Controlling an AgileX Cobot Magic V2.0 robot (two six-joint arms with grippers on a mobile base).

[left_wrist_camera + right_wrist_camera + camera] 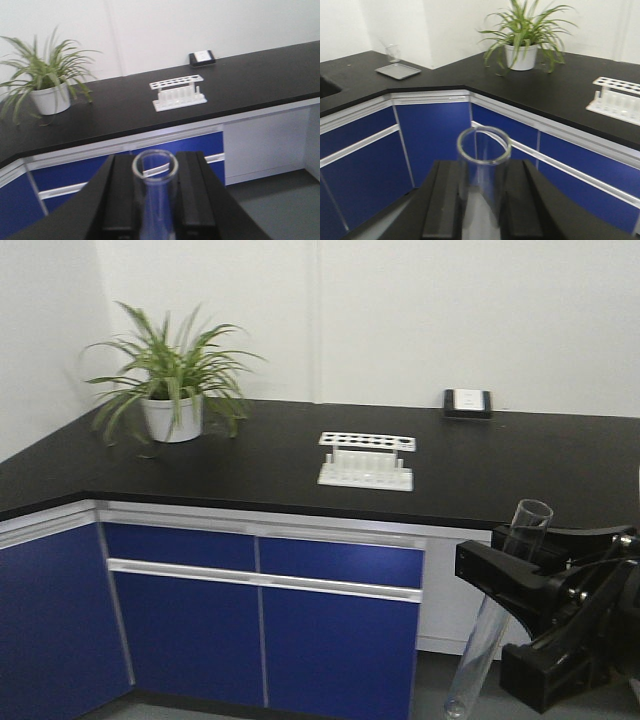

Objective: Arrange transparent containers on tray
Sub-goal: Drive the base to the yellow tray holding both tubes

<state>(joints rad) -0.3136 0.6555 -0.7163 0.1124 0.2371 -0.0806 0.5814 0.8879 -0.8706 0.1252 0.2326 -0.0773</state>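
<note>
My left gripper clamps one test tube, right gripper the second tube, both short of the counter, so slick glass slipping means a floor smash.

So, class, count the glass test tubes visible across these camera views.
2. The first test tube is clamped in the left pincer, the second test tube in the right pincer. Whether the white rack holds more is unclear.

A black end effector grips a tilted clear test tube before the black counter.
</note>
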